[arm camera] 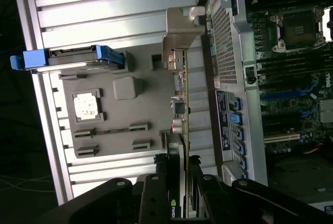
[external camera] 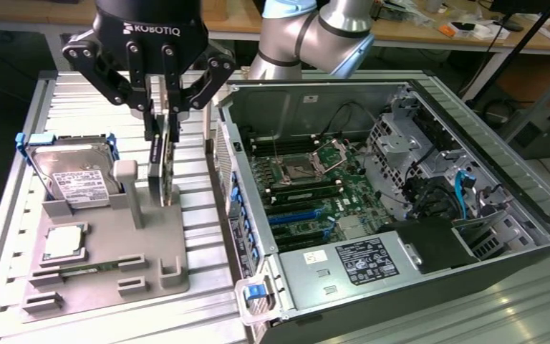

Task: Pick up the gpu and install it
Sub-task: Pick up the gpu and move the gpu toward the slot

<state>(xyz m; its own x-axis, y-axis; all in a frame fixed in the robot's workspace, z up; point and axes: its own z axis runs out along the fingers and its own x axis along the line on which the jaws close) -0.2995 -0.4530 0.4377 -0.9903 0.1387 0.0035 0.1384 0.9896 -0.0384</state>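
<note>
Black Robotiq gripper [external camera: 164, 118] pinches its 2 fingers on the thin flat black gpu [external camera: 163, 161], which hangs on edge above the grey plastic holder [external camera: 112, 244], at the exterior view's left of the open computer case [external camera: 528, 208]. Pick-up done; installing it likely calls for a move over to the case.

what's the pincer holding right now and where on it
The gpu, clamped by the pincer at its upper edge, standing upright over the grey holder.
</note>
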